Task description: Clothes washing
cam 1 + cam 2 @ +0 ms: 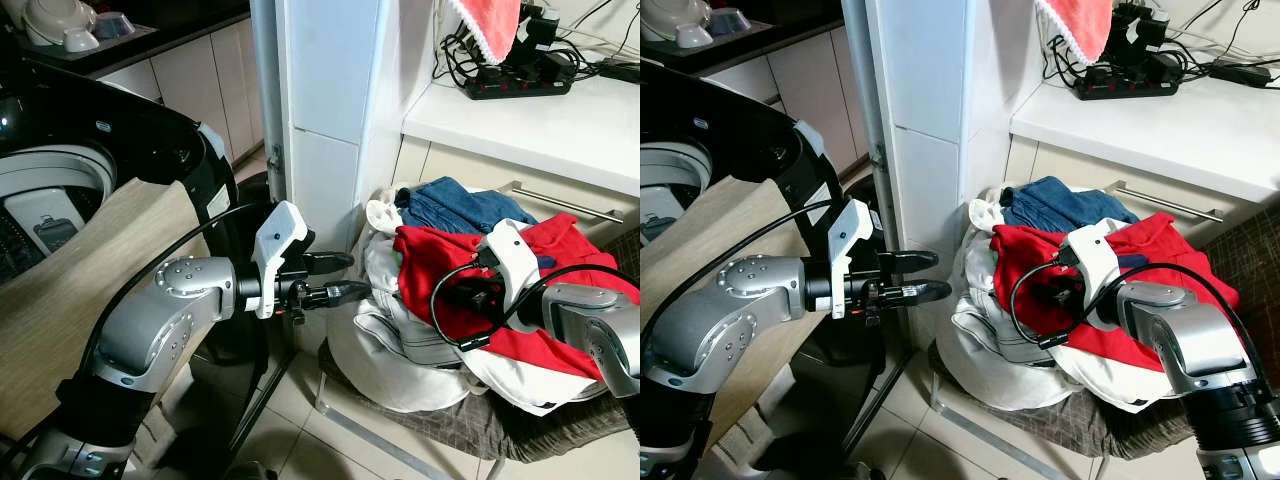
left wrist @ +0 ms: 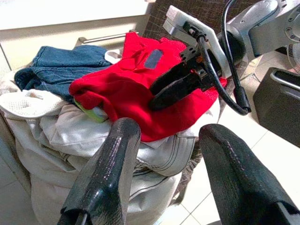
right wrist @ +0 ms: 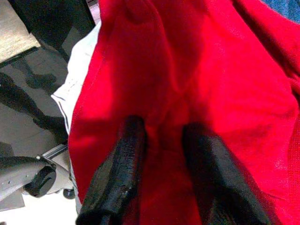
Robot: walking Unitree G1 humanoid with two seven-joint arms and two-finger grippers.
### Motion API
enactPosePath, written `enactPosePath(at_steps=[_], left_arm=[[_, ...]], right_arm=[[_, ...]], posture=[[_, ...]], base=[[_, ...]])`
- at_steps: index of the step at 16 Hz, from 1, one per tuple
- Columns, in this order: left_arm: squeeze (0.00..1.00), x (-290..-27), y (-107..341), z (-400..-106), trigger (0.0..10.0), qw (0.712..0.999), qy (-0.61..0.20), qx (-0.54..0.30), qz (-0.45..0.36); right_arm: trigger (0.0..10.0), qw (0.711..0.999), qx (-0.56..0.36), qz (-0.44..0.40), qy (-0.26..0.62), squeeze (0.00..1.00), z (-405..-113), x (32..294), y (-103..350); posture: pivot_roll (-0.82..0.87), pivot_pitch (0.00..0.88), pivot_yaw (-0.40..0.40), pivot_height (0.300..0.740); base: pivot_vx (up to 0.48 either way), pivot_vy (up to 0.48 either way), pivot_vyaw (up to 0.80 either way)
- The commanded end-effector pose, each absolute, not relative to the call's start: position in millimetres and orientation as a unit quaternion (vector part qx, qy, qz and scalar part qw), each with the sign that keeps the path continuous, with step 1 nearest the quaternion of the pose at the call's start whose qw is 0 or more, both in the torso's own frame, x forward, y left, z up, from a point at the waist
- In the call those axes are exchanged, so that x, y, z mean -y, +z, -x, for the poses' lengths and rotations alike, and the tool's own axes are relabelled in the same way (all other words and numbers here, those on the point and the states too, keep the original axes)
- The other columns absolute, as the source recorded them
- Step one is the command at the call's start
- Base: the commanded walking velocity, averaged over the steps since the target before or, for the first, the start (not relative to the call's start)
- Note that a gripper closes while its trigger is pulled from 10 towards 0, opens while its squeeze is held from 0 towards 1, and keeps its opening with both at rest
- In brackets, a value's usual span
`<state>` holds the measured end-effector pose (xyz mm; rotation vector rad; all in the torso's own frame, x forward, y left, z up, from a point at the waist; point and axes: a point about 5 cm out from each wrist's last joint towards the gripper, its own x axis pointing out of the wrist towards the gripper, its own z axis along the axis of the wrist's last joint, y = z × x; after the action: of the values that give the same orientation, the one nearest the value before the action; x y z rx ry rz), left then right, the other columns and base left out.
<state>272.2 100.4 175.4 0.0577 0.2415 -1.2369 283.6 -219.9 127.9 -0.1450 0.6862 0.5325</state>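
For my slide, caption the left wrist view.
Right gripper pressed into the red garment atop a laundry pile, seen past the left gripper's open jaws.

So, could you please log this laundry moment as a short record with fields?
Pile: red garment on top, blue jeans behind, white clothes below, all on a chair
Right gripper: fingers slightly apart, pressed into the red garment
Left gripper: open, beside the pile, holding nothing
Washing machine: at the robot's left, lid open
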Motion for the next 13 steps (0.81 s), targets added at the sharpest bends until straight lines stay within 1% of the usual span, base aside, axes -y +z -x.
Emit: enactPosePath(at_steps=[1, 5, 6, 7, 8, 9, 10, 11, 12, 13], left_arm=[[0.0, -99, 176, -269, 10.0, 0.806, -0.579, -0.116, -0.031], [0.0, -99, 176, -270, 10.0, 0.809, -0.574, -0.12, -0.031], [0.0, -99, 176, -271, 10.0, 0.811, -0.572, -0.119, -0.031], [0.0, -100, 181, -274, 10.0, 0.821, -0.561, -0.104, -0.028], [0.0, -100, 183, -276, 10.0, 0.827, -0.554, -0.096, -0.024], [0.0, -100, 190, -284, 10.0, 0.843, -0.532, -0.078, -0.012], [0.0, -100, 202, -293, 10.0, 0.862, -0.504, -0.044, 0.008], [0.0, -97, 214, -299, 10.0, 0.874, -0.487, -0.003, 0.013], [0.0, -95, 219, -302, 10.0, 0.878, -0.478, 0.015, 0.011], [0.69, -88, 231, -303, 10.0, 0.876, -0.478, 0.057, 0.026]], right_arm=[[0.0, 0.904, -0.336, 0.077, 0.254, 0.0, -282, 224, 127], [0.0, 0.907, -0.327, 0.075, 0.253, 0.0, -285, 225, 129], [0.0, 0.912, -0.316, 0.063, 0.255, 0.0, -286, 224, 133], [0.0, 0.923, -0.276, 0.027, 0.268, 0.0, -290, 222, 146], [0.0, 0.926, -0.261, 0.015, 0.274, 0.0, -290, 221, 151], [0.0, 0.932, -0.215, -0.019, 0.291, 0.0, -293, 218, 167], [0.0, 0.934, -0.154, -0.055, 0.317, 0.0, -293, 215, 188], [0.0, 0.93, -0.102, -0.071, 0.347, 0.0, -291, 212, 207], [0.0, 0.926, -0.079, -0.075, 0.361, 0.0, -289, 210, 215], [0.0, 0.911, -0.038, -0.094, 0.4, 0.0, -283, 206, 231]], posture=[[-0.12, 0.0, 0.026, 0.74], [-0.12, 0.0, 0.028, 0.74], [-0.12, 0.0, 0.026, 0.74], [-0.12, 0.0, 0.026, 0.74], [-0.12, 0.0, 0.026, 0.74], [-0.12, 0.0, 0.026, 0.74], [-0.12, 0.0, 0.026, 0.74], [-0.12, 0.0, 0.025, 0.74], [-0.12, 0.0, 0.025, 0.74], [-0.13, 0.0, 0.023, 0.74]], base=[[0.0, 0.0, 0.0], [0.0, 0.0, 0.0], [0.0, 0.0, 0.0], [0.0, 0.0, 0.0], [0.0, 0.0, 0.0], [0.0, 0.0, 0.0], [0.0, 0.0, 0.0], [0.0, 0.0, 0.0], [0.0, 0.0, 0.0], [0.0, 0.0, 0.0]])
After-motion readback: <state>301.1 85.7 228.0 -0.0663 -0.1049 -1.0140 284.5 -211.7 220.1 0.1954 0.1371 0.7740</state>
